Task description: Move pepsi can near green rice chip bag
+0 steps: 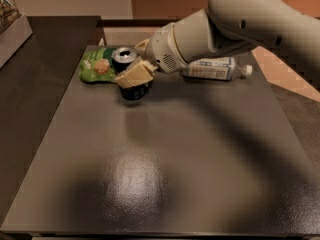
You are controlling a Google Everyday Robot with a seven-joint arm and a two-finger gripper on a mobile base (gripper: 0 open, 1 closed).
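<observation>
Here, the tan, wedge-shaped fingers of the gripper are clamping the can. One blocky pad is lying across its black side, with the silver top showing just above the pad and the dark base just below. The can is leaning slightly between the fingers over the far left part of the table, just beside the crinkled green bag lying flat to its left. The smooth white arm is reaching in from the right. Under it, a clear plastic bottle is lying on its side. The tabletop is shining dark and glossy.
</observation>
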